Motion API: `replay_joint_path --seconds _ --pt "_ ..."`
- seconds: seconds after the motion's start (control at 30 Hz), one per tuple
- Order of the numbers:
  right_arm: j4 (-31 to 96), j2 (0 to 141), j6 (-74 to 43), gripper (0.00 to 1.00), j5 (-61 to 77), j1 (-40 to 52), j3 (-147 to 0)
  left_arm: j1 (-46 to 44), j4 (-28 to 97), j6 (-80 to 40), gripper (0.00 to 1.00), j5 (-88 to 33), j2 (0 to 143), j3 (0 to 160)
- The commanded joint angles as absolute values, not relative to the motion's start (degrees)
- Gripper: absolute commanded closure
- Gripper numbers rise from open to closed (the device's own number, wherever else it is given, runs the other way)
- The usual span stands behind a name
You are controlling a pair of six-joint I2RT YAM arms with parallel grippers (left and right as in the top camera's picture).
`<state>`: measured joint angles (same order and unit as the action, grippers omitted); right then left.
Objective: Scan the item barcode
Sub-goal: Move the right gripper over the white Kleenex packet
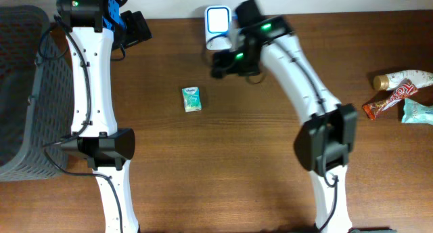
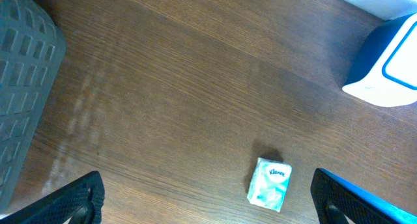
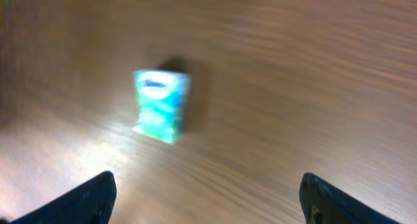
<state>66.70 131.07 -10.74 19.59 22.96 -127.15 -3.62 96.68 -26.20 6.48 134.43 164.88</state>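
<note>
The item, a small teal-and-white Kleenex tissue pack [image 1: 192,99], lies flat on the wooden table, left of centre. It also shows in the left wrist view [image 2: 269,184] and, blurred, in the right wrist view [image 3: 161,105]. A white scanner with a blue-lit face [image 1: 218,26] stands at the table's back edge [image 2: 384,64]. My left gripper [image 1: 135,30] hovers at the back left, open [image 2: 208,201], with the pack just inside its right finger and nothing held. My right gripper [image 1: 225,64] hangs in front of the scanner, open and empty [image 3: 208,198], with the pack ahead of it to the left.
A grey mesh basket [image 1: 27,91] fills the left edge [image 2: 26,74]. Several snack packets [image 1: 399,91] lie at the far right. Both white arms reach up from bases at the table's front.
</note>
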Motion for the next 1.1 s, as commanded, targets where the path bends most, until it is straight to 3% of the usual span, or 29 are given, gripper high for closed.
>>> replay_joint_path --seconds 0.0,0.1,0.3,0.5,0.77,0.83,1.07 --pt "63.16 134.54 -11.57 0.13 20.36 27.86 -126.41 -3.57 96.73 -26.06 0.01 7.14 134.13 165.05" --pt "60.8 137.19 -15.84 0.16 20.36 29.65 -126.41 -3.57 96.73 -26.09 0.01 7.14 134.13 165.05" --pt "60.36 139.35 -16.8 0.35 18.65 32.08 -126.15 -3.57 96.73 -26.06 0.01 7.14 134.13 165.05" --pt "59.07 139.35 -16.82 0.4 12.6 34.52 -125.12 -3.57 96.73 -26.09 0.01 7.14 134.13 165.05" --pt "52.62 139.35 -16.97 0.55 12.53 35.09 -118.24 -3.57 96.73 -26.09 0.01 7.14 134.13 165.05" --pt "53.04 139.35 -17.02 0.68 10.17 35.09 -117.69 -3.57 96.73 -26.09 0.01 7.14 134.13 165.05" --pt "64.2 139.17 -23.24 0.75 -5.1 32.18 -117.89 -3.57 96.73 -26.09 0.01 7.14 134.13 165.05"
